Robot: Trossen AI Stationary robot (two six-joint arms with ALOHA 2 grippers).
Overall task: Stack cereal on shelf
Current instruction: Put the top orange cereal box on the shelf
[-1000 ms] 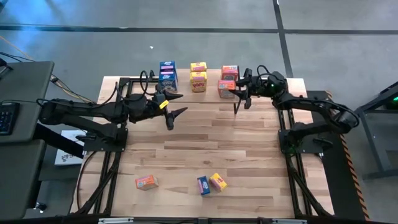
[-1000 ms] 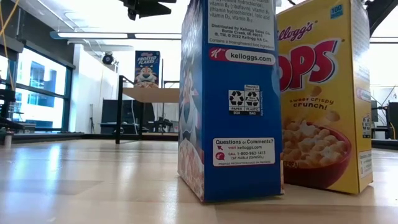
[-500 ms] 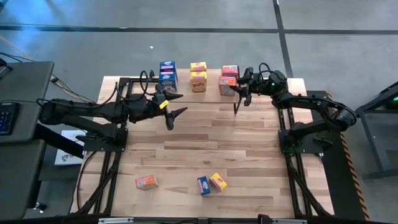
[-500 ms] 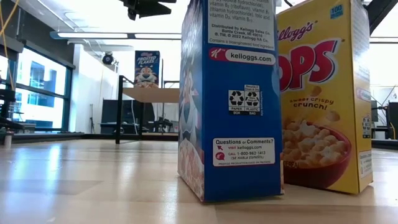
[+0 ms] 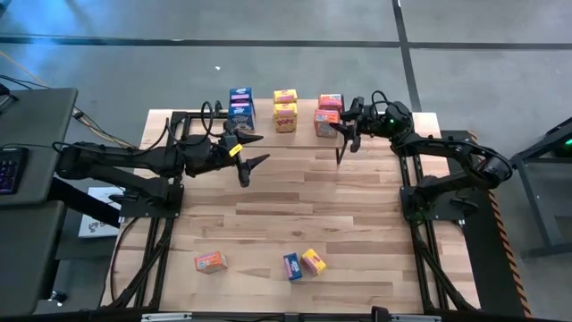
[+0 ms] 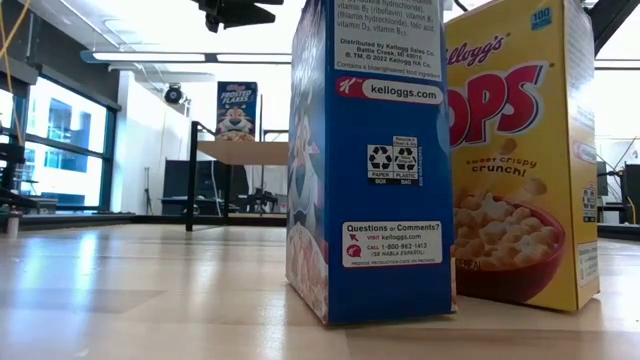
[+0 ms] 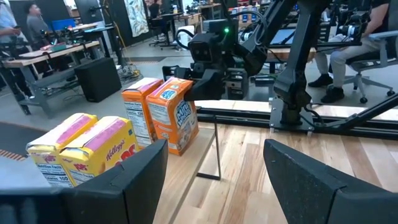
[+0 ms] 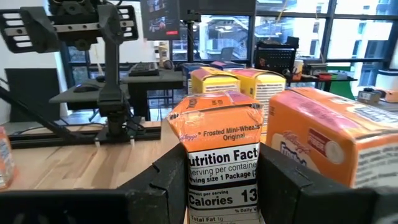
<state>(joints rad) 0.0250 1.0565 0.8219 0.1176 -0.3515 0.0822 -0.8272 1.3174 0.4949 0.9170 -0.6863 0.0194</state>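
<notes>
The shelf (image 5: 265, 114) stands at the table's far edge with blue cereal boxes (image 5: 241, 105), yellow ones (image 5: 285, 109) and orange ones (image 5: 330, 102) on it. My right gripper (image 5: 340, 128) is shut on the nearer orange box (image 8: 222, 155), which stands upright beside another orange box (image 8: 336, 143). My left gripper (image 5: 254, 150) hangs open over the table in front of the shelf, with nothing between its fingers (image 7: 137, 180). Three loose boxes, orange (image 5: 210, 262), blue (image 5: 292, 266) and yellow (image 5: 312, 261), rest on the table near its front edge. My right gripper pinches the orange box between its two fingers, one on each wide face (image 8: 193, 168), so the narrow nutrition panel faces the wrist. The fingers lie about level and come from the table's right side. The box is upright; in the left wrist view its bottom (image 7: 181, 149) seems to rest on the shelf.
In the low view the loose blue box (image 6: 370, 160) and yellow box (image 6: 520, 160) fill the foreground, and the shelf (image 6: 250, 152) shows far behind them. A thin black shelf leg (image 7: 216, 149) stands just in front of the held box. Bare tabletop (image 5: 295, 197) lies between the arms.
</notes>
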